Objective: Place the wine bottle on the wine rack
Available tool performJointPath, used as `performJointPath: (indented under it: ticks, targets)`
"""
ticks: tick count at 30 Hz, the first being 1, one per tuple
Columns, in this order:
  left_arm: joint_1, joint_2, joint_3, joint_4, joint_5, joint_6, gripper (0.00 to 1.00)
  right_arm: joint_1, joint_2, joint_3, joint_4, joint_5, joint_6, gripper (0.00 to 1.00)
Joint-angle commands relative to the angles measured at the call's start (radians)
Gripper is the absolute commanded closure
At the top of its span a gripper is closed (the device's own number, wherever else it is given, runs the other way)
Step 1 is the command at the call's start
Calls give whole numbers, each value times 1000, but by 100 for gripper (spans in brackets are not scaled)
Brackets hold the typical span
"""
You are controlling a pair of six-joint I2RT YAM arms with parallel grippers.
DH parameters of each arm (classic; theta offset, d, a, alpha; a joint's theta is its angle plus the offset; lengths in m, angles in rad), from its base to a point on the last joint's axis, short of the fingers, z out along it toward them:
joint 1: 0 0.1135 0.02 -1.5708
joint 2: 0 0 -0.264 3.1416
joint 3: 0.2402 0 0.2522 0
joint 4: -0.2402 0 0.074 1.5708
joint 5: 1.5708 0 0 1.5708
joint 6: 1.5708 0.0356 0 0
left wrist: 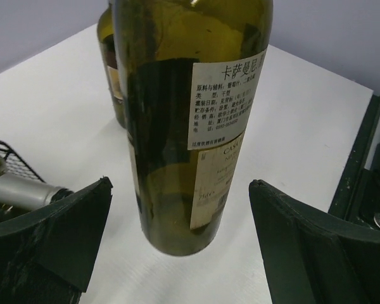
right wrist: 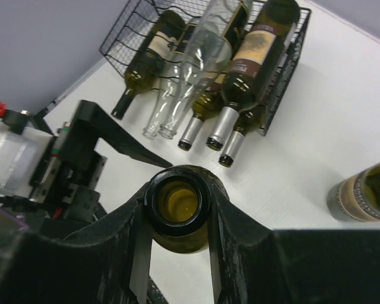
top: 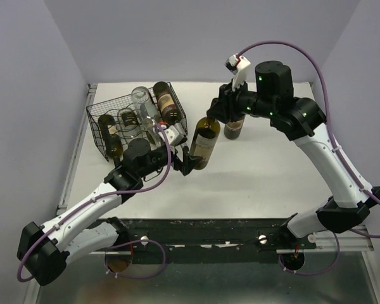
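Left gripper [left wrist: 180, 190]: spread wide, jaws either side of the bottle's [left wrist: 164, 126] lower body and clear of the glass.
Bottle: held in the air above the counter [top: 272, 171], just right of the rack [top: 98, 126]; uncorked, and we judge it empty.
Handling: rigid glass, smooth and breakable; light for its size, we expect, with the weight low.
Hold: the neck [right wrist: 177, 242] under the lip resists slipping; the label [left wrist: 225, 101] offers friction for laying it down.
Right gripper [right wrist: 177, 215]: pinching the neck from the side.
Rack: far left, with stored bottles [right wrist: 253, 50] lying necks outward; we cannot confirm a free cradle.
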Motion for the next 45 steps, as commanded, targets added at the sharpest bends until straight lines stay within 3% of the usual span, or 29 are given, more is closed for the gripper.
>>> performJointPath:
  ticks: [1, 12, 14, 19, 21, 22, 25, 28, 30, 34, 37, 43, 45]
  targets:
    - [-3, 39, -9, 106, 184, 2, 1, -3, -37, 75, 60, -188, 23, 99]
    - [-3, 62, -37, 123, 203, 55, 1, -3, -52, 59, 107, -309, 27, 99]
    - [-5, 60, -40, 123, 201, 65, 5, -1, -56, 51, 118, -312, 32, 99]
    - [-3, 59, -25, 95, 188, 114, 42, -1, -72, 25, 147, -340, 47, 99]
    - [-3, 57, -6, 68, 195, 173, 68, -1, -78, 19, 147, -337, 50, 99]
    - [-3, 56, 3, 57, 185, 195, 96, -1, -81, 17, 141, -337, 50, 99]
    - [-5, 44, 34, 29, 91, 252, 100, -1, -89, 17, 130, -312, 61, 99]
    - [-3, 19, 67, 11, 7, 363, 100, -1, -106, 22, 116, -305, 49, 77]
    - [-3, -1, 84, 20, -47, 455, 100, -1, -112, 29, 99, -309, 36, 41]
    - [-5, -24, 121, 58, -154, 702, 100, 0, -133, 19, 92, -277, 23, 10]
    - [-3, -18, 144, 104, -228, 889, 100, -1, -155, 9, 101, -239, 15, 0]
    - [-3, -12, 143, 158, -250, 1287, 100, -1, -149, 58, 67, -165, 20, 0]
    - [8, -6, 169, 65, -221, 1425, 100, -3, -112, 115, -18, -147, 4, 0]
